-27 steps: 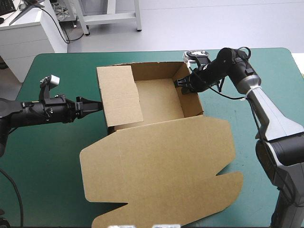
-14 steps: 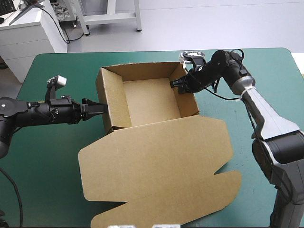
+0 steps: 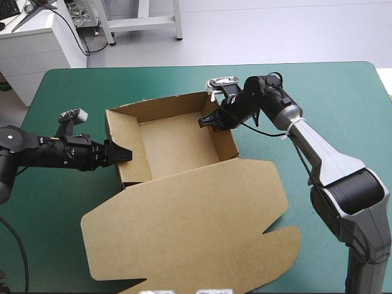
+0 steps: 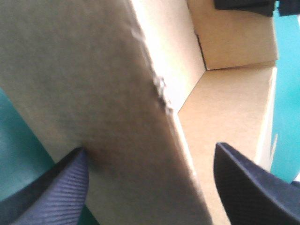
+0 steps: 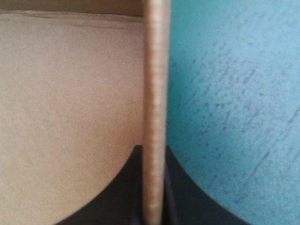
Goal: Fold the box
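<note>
The box [image 3: 177, 144] is sitting central on the table [image 3: 343, 92], the right gripper [image 3: 206, 121] pinching its 3 o'clock wall, the left gripper [image 3: 123, 154] straddling the 9 o'clock wall, spread open. Unclamped, that wall may be springing outward.

The brown cardboard box [image 3: 174, 144] stands as an open tray, left of the table's middle and turned slightly askew to its edges. Its four walls are raised, the plain floor bare inside. Its broad lid [image 3: 184, 220] lies flat on the teal-green cover, hinged at the tray's near wall and spreading toward the table's near edge, with notched flaps cut into its outer border.
</note>
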